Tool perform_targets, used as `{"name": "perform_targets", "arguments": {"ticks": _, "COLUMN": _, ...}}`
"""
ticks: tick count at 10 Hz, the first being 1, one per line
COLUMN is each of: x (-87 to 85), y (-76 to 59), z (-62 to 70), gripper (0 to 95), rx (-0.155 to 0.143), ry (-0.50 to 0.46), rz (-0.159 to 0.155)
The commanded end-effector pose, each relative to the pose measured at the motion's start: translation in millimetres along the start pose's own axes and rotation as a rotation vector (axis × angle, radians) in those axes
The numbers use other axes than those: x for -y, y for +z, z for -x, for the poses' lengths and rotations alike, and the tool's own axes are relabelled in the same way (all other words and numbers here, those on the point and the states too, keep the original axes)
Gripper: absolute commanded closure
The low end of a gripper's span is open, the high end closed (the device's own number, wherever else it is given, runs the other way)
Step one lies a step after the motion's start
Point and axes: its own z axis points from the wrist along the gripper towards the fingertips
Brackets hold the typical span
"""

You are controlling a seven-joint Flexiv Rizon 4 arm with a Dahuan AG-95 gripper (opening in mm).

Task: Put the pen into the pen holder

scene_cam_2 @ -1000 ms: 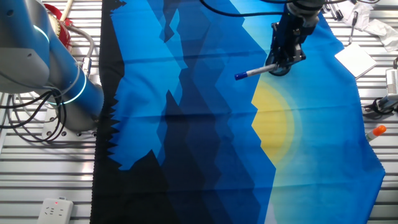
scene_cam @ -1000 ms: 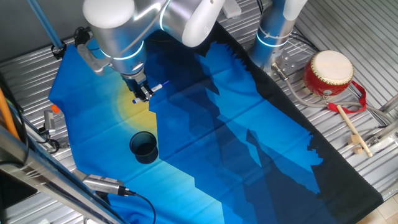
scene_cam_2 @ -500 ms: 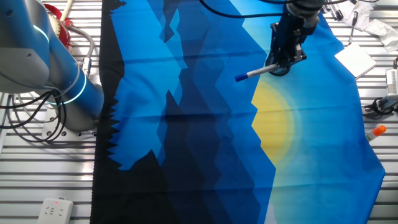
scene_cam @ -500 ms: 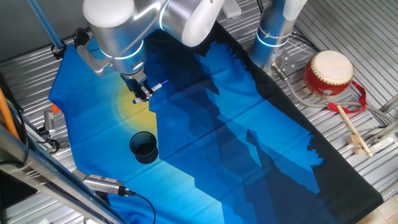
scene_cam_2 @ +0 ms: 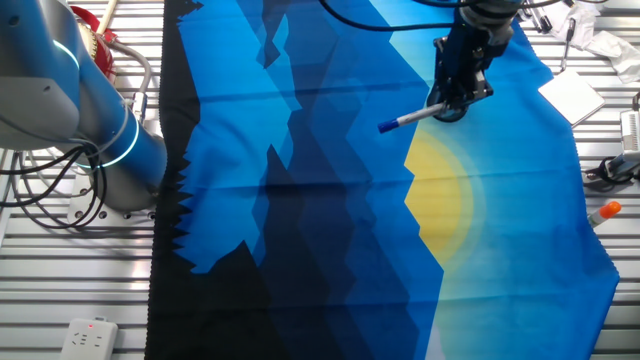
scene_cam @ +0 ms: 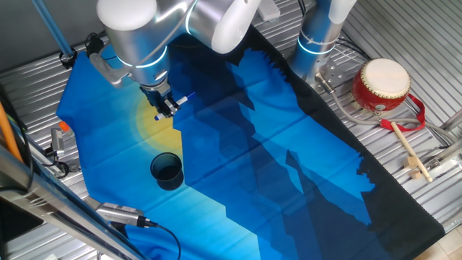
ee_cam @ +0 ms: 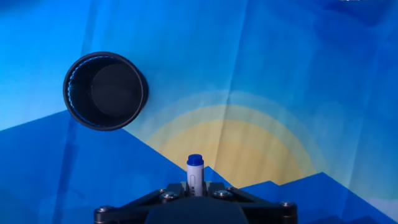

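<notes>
So the gripper (scene_cam: 167, 107) has its jaws clamped on the pen (scene_cam_2: 408, 117), holding it up off the blue cloth (scene_cam: 238, 166) with the blue-capped end sticking out sideways over the yellow sun patch (scene_cam_2: 440, 200). The pen holder (scene_cam: 167, 171) is sitting upright on the cloth, a fair bit away from the gripper, and from the hand view its dark open mouth (ee_cam: 106, 90) is off up to the left of the pen tip (ee_cam: 195, 160). The red drum (scene_cam: 382, 85) and a wooden drumstick (scene_cam: 409, 149) are way over on the metal table (scene_cam: 404, 209), off the cloth.
</notes>
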Motion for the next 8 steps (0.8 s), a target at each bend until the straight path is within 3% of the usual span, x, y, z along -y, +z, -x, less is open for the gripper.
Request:
{"name": "perform_targets", "arguments": {"ticks": 1, "x": -0.4, "y": 0.1, "z": -0.3, "gripper": 95.0, "rx": -0.001, "ry": 0.061, "rz": -0.002}}
{"name": "perform_targets", "arguments": {"ticks": 3, "x": -0.4, "y": 0.1, "z": -0.3, "gripper": 95.0, "rx": 0.0, "ry": 0.087, "rz": 0.002}}
{"name": "perform_targets", "arguments": {"ticks": 5, "x": -0.4, "y": 0.1, "z": -0.3, "gripper": 95.0, "rx": 0.022, "ry": 0.107, "rz": 0.031}}
{"name": "perform_targets", "arguments": {"ticks": 6, "x": -0.4, "y": 0.1, "z": -0.3, "gripper": 95.0, "rx": 0.049, "ry": 0.123, "rz": 0.031}}
{"name": "perform_targets", "arguments": {"ticks": 8, "x": -0.4, "y": 0.1, "z": -0.3, "gripper": 95.0, "rx": 0.055, "ry": 0.12, "rz": 0.031}}
